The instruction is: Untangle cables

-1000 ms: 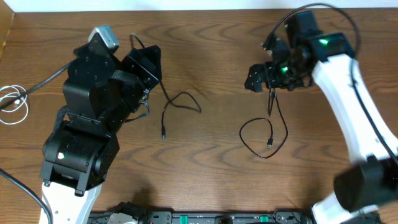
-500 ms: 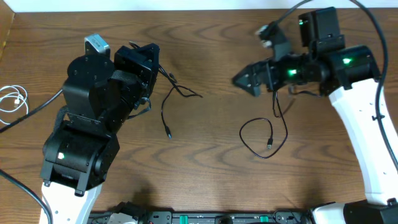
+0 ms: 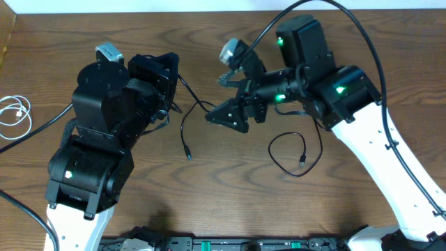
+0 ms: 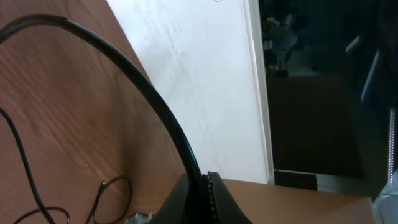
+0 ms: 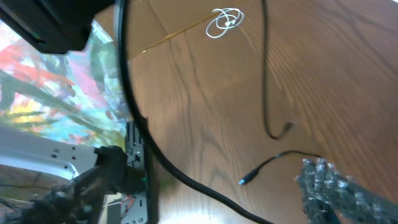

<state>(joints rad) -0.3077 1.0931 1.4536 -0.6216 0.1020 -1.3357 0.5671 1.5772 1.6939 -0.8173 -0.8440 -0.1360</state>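
My left gripper [image 3: 171,78] is shut on a black cable [image 3: 185,132], which hangs from the jaws down to a plug end on the table. In the left wrist view the same cable [image 4: 143,87] arcs up out of the closed fingers [image 4: 214,202]. My right gripper [image 3: 216,117] stands open just right of that cable's upper bend, with the cable running between its jaws; both textured fingers show in its wrist view. A second black cable [image 3: 293,157] lies in a loop at mid-right. A white cable [image 3: 14,115] is coiled at the left edge.
The black cable held by the left gripper crosses the right wrist view. The table's far edge meets a white wall [image 4: 205,81]. Equipment [image 3: 230,244] lines the front edge.
The right arm has swung left from above the looped cable to beside the cable that the left gripper holds. The left gripper stays shut, and the cable's free end has shifted slightly.
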